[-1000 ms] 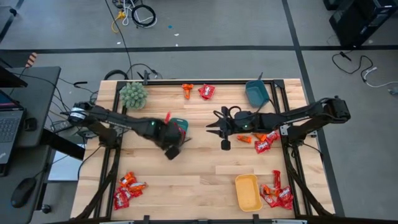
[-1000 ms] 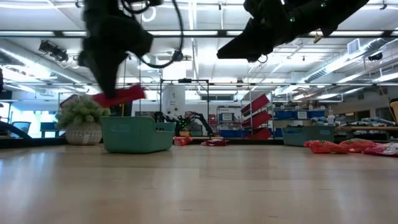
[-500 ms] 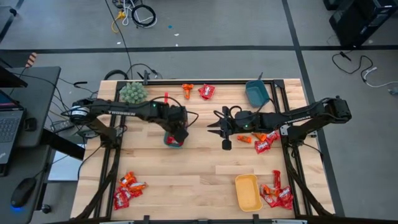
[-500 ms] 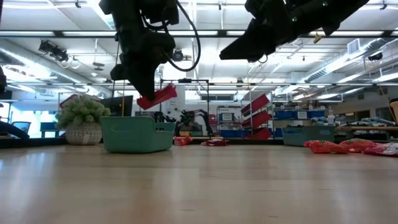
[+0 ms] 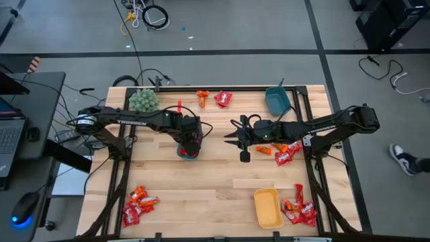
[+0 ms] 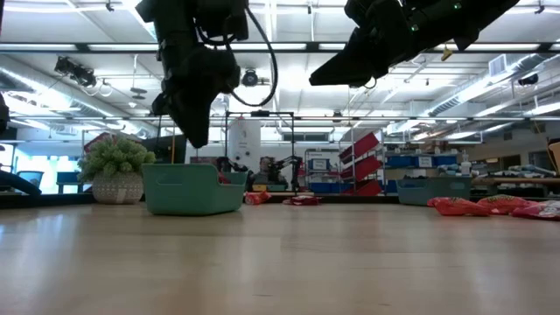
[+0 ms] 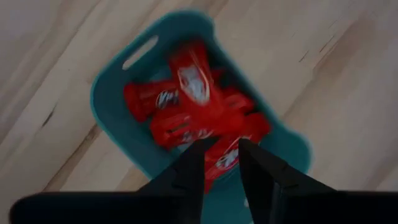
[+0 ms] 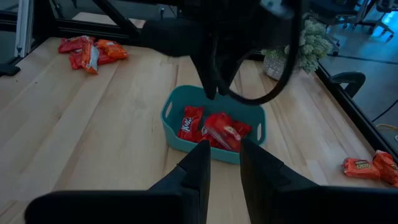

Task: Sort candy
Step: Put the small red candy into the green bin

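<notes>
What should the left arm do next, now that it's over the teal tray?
Probably lift the left gripper straight up and away toward another loose pile. It hangs above the teal tray with nothing between its parted fingers, and red candies already lie inside the tray, so this drop looks done. More candy waits near the table's front left corner. The right gripper waits mid-table.
</notes>
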Motion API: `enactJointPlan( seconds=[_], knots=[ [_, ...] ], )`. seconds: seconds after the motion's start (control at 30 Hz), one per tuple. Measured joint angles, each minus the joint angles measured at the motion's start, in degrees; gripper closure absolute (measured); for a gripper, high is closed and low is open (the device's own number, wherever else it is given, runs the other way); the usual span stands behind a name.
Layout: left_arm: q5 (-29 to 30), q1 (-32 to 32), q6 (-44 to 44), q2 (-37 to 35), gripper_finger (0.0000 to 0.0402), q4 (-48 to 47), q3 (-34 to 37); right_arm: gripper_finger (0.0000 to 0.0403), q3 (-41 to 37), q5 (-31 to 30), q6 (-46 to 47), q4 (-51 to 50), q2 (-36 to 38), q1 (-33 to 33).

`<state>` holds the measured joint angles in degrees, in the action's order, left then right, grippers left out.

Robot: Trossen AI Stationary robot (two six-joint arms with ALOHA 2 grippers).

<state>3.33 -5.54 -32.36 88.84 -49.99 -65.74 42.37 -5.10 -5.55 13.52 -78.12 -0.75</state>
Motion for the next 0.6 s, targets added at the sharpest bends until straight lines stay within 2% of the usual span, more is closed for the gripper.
enactJointPlan(
  seconds=[0.2,0.3,0.47,0.6],
  knots=[
    [1.52,0.0,2.61,0.04,0.0292,0.76,2.7,0.0331,0.0,0.0,-0.06,0.0,-0.01,0.0],
    [1.76,0.73,5.48,0.04,0.0316,1.21,1.72,0.0332,0.0,0.0,-0.3,0.0,-0.01,0.02],
    [1.67,4.98,8.99,0.04,0.0389,1.02,-0.33,0.0347,0.02,0.0,-1.31,0.7,-1.04,0.02],
    [1.62,10.06,7.67,-0.09,0.0395,-1.25,-0.61,0.038,-0.02,0.24,-2.07,3.93,-3.83,-0.02]
  ],
)
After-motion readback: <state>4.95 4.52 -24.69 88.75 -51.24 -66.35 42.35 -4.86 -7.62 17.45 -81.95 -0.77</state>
